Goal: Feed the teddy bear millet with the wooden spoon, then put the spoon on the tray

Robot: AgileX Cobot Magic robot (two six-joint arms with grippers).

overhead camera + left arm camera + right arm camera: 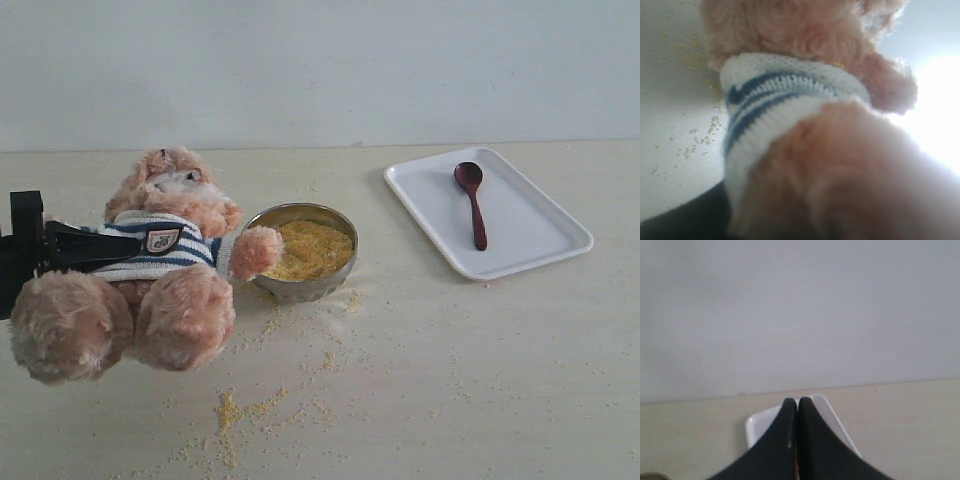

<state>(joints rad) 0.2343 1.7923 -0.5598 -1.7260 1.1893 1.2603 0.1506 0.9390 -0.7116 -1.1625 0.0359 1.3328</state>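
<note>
The teddy bear [165,260] leans back at the left of the table, one paw resting on the rim of the metal bowl [300,288] that holds the millet [310,250]. My left gripper [120,246] reaches in from the left and is shut on the bear's striped torso. The left wrist view is filled by the bear [805,125] at close range. The wooden spoon [472,200] lies inside the white tray [530,225] at the right, bowl end toward the wall. My right gripper [797,404] shows only in its own view, shut with nothing in it, with the tray [760,425] beyond it.
Loose millet grains [235,410] are strewn over the table in front of the bowl and the bear. A pale wall closes the far edge of the table. The tray sits to the right of the bowl with bare table between them.
</note>
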